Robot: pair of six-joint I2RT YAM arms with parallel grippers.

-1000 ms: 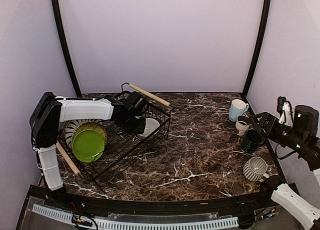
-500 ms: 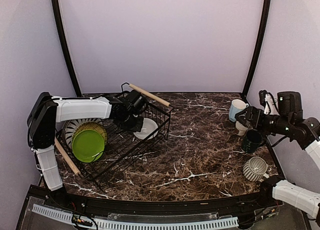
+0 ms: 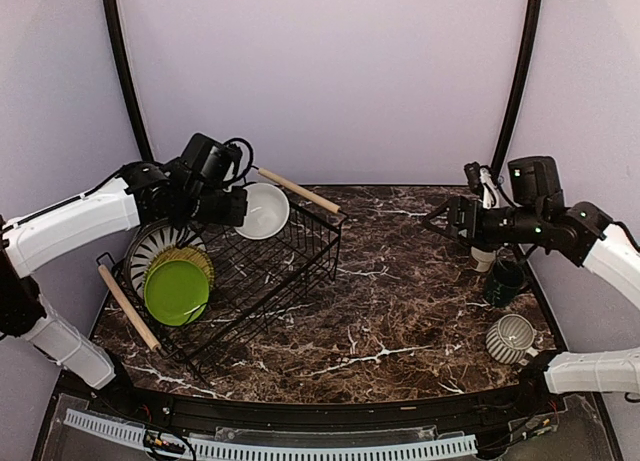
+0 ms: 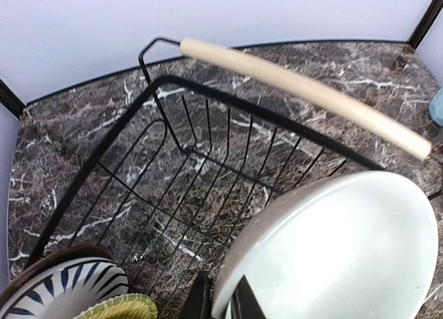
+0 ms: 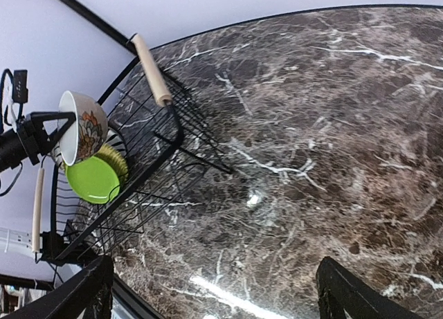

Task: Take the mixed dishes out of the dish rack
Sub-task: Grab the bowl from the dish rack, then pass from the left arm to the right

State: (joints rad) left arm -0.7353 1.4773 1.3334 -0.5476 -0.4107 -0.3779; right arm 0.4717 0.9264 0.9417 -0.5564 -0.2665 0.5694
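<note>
Left hand [image 3: 240, 209] pinches the cream bowl [image 3: 265, 210] by its rim, tilted above the far end of the dish rack [image 3: 312, 243], right hand [image 3: 440, 221] spread empty; the thin edge grip could slip and drop it onto the wires.

Dark white-veined marble tabletop [image 3: 400, 301] stretching wide, 2 black poles [image 3: 125, 81] rising against lilac walls [image 3: 320, 81], white slotted strip [image 3: 300, 448] running along the near edge

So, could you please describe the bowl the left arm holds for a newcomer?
Find the black wire dish rack on the left of the marble table. Above its far end, beside the wooden handle, the left pincer holds the cream bowl by its rim. It is the only deep dish there, white inside and flower-patterned outside, unlike the flat lime green plate standing in the rack.
</note>
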